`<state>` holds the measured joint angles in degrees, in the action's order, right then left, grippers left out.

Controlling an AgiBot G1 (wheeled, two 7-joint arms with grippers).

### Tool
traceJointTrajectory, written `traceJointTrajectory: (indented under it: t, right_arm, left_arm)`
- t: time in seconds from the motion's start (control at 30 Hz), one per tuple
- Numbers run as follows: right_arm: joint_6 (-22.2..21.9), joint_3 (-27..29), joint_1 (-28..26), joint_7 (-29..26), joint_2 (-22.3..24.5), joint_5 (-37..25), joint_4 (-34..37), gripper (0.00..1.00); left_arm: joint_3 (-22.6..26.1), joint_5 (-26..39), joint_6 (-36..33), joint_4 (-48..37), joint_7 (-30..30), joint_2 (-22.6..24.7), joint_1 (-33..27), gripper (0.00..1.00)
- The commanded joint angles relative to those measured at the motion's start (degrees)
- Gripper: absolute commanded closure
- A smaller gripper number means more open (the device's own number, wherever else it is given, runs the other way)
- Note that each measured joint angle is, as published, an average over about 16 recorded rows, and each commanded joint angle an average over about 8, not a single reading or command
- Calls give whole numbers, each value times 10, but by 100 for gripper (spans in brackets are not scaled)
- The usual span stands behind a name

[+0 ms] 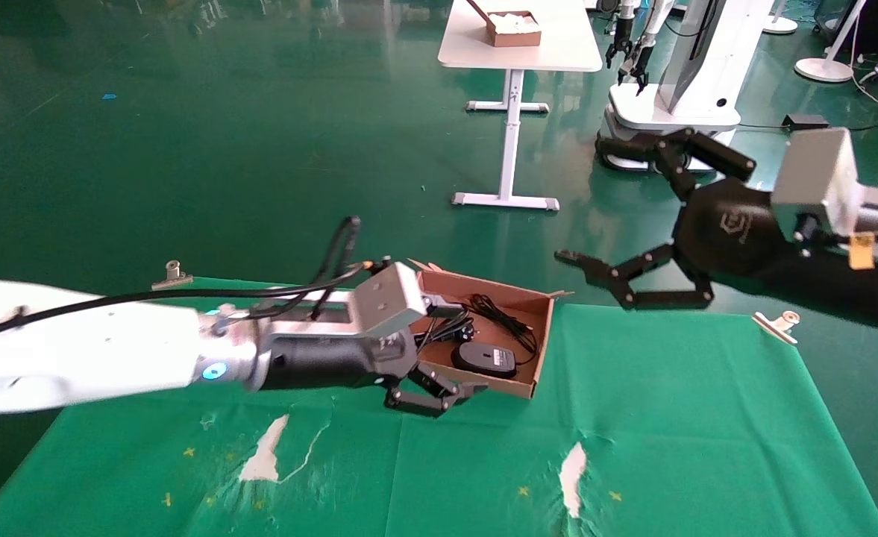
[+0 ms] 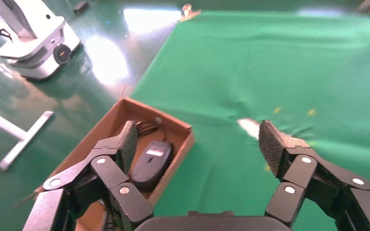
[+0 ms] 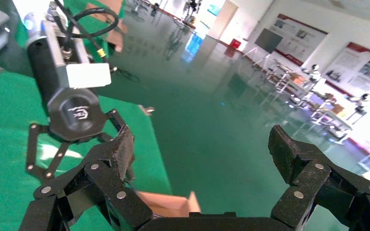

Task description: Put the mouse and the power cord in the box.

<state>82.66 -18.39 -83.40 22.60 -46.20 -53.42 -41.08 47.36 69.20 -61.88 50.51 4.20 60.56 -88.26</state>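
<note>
The box [image 1: 539,344] is seen on the green cloth [image 1: 670,418] near the table's far edge, with its long side running left to right; the mouse [image 1: 485,359] is lying inside it, toward the near end, label patch upward; its thin wire [image 1: 509,322] is bunched in the far part of the box; a tangle of black cable [image 1: 446,328] is seen at the box's left wall beside the left claw, and whether this is the power cord cannot be told, since the arm hides most of it. The left claw [image 1: 446,350] is held at the left side of the box with its fingers spread wide and nothing between them; in the left wrist view one finger [image 2: 126,139] is seen over the box interior next to the mouse [image 2: 150,163], the other finger [image 2: 272,142] over bare cloth outside the near wall of the box [image 2: 183,144]. The right claw [image 1: 618,216] is held in the air beyond the far right corner of the box, well apart from it, fingers open and empty. Two metal clips [image 1: 172,275] [image 1: 776,325] are noted at the cloth's far edge; torn pale patches [image 1: 573,470] are noted in the cloth nearer the robot; a white table [image 1: 521,45] carrying a smaller cardboard box [image 1: 515,28] and another robot base [image 1: 670,112] stand on the green floor behind.
</note>
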Motion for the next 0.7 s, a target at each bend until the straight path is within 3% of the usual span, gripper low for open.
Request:
traceJointTrajectory:
  t: [0.03,0.7]
  right_arm:
    - [2,1,12,-19,6,7,-19,0]
    - [19,15,135,-206,69,71,-200,0]
  left_arm:
    - [-18,-16,-14,13,4,-15,16,0]
    - [-197,-172,-150,145,41,-160,168,0]
